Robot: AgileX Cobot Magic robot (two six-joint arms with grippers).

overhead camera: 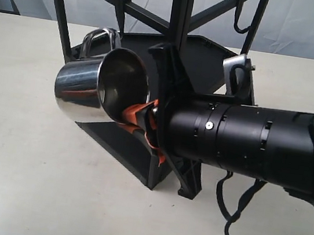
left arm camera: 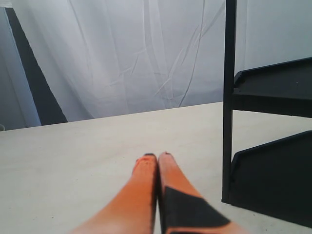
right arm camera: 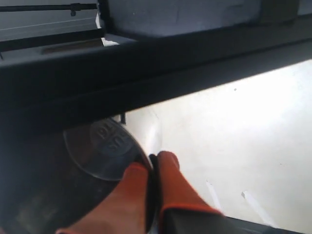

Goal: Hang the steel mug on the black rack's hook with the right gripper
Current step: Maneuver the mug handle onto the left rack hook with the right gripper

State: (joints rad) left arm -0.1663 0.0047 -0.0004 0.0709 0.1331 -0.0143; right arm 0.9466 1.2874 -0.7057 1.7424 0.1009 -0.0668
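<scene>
Steel mug (overhead camera: 84,91) clamped at its rim by my right gripper (overhead camera: 140,117), mid-frame; hook (overhead camera: 121,8) above, hanging pending.

lab test bench | bare table (overhead camera: 16,162) | white curtain backdrop (left arm camera: 136,58)

The right gripper (overhead camera: 145,119) hides part of the steel mug's (overhead camera: 94,88) rim. The black rack's (overhead camera: 180,15) top runs off the exterior view. In the right wrist view, the rack's rail is blurred.
</scene>
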